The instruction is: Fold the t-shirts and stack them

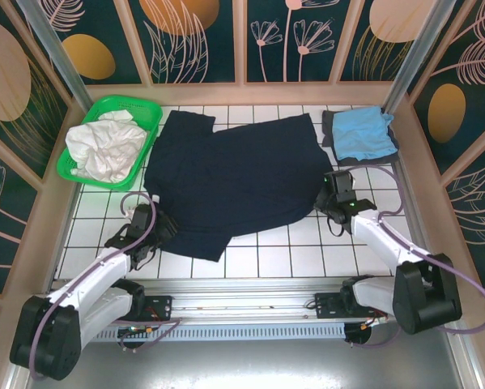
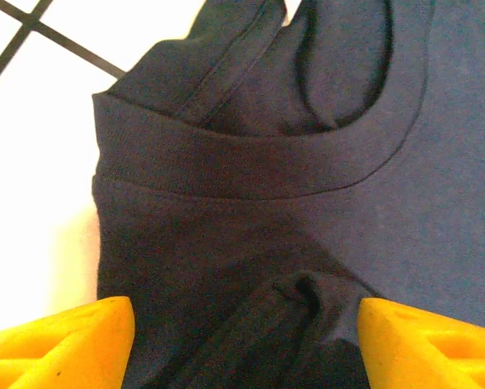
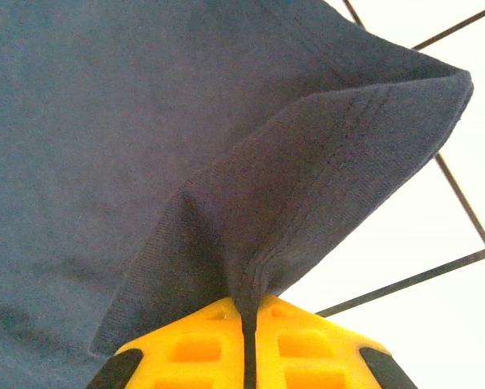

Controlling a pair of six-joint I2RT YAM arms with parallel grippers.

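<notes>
A large dark navy t-shirt (image 1: 234, 178) lies spread over the middle of the tiled table. My left gripper (image 1: 157, 223) sits at its near left edge by the collar (image 2: 250, 166). It is open (image 2: 246, 324), and its yellow fingers (image 2: 72, 340) stand wide on either side of a bunched ridge of navy cloth. My right gripper (image 1: 327, 198) is at the shirt's right edge, shut (image 3: 246, 312) on a pinched fold of the navy hem (image 3: 339, 162). At the back right a folded light blue t-shirt (image 1: 363, 134) rests on a dark grey one (image 1: 329, 130).
A green plastic basket (image 1: 78, 166) holding white cloth (image 1: 104, 146) stands at the back left, close to the navy shirt's sleeve. Patterned walls close in the table on three sides. Bare white tiles (image 1: 291, 251) run along the front between the arms.
</notes>
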